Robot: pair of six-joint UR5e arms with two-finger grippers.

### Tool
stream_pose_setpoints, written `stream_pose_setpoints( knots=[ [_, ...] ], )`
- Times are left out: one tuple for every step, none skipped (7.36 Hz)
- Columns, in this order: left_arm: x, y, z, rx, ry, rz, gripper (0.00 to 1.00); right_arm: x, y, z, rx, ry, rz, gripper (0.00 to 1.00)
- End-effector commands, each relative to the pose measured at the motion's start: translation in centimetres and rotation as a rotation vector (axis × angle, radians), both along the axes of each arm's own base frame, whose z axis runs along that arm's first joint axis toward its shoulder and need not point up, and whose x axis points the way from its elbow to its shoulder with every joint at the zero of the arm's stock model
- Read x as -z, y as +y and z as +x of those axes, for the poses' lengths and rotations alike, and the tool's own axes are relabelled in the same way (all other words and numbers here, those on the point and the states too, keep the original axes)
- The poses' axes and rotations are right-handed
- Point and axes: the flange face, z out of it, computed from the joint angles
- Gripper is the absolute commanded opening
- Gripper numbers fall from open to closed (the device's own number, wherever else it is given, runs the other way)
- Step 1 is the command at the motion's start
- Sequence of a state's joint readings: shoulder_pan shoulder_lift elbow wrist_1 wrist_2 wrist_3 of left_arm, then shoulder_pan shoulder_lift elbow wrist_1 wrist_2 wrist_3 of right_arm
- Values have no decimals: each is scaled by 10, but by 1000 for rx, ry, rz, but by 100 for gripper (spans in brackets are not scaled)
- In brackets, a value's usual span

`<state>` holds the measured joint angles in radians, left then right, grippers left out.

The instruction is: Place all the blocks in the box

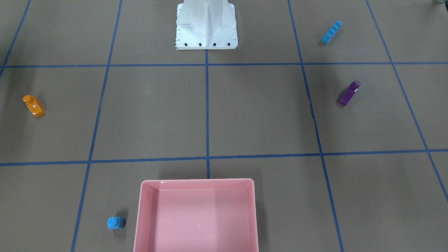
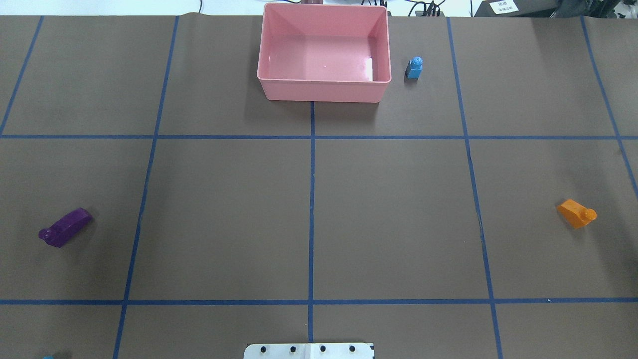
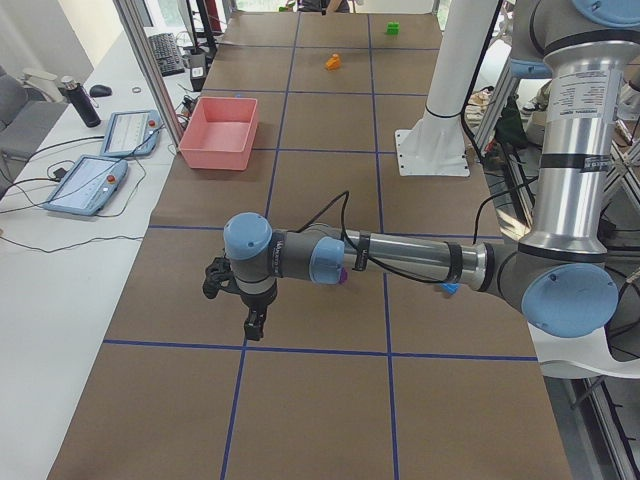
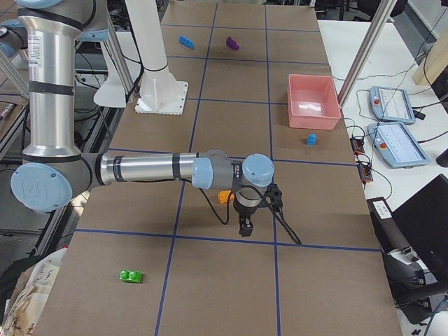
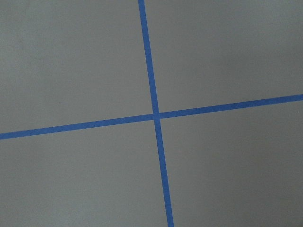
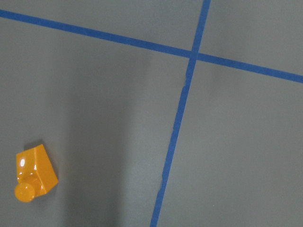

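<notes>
Box (image 2: 323, 92): smooth pink plastic, rectangular | orange block (image 6: 35, 174): glossy, sloped, one-stud

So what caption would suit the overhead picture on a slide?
Empty pink box at the far edge; blue block, orange block and purple block lie scattered outside it.

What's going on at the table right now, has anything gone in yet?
Nothing is in yet: the pink box is empty. All five blocks lie apart on the table: the small light-blue block beside the box, and the orange block, purple block, long light-blue block and green block farther off. The left arm hangs near the purple block, the right arm near the orange one. Neither touches a block. Whether their jaws are open cannot be told.
</notes>
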<state>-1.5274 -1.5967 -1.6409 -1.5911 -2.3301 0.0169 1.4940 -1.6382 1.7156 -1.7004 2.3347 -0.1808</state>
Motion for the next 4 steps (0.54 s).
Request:
stream_pose_setpoints(
  knots=[
    [4,7,2,-2,8,8,100,0,0,-1,2,-1,-1,100],
    [-6,18,3,-8,21,-2,100,0,0,-3,5,-1,-1,100],
    [0,19,4,-11,22,10,100,0,0,-3,5,-1,-1,100],
    [-1,23,5,-14,22,20,100,1,0,-3,5,-3,0,100]
  ],
)
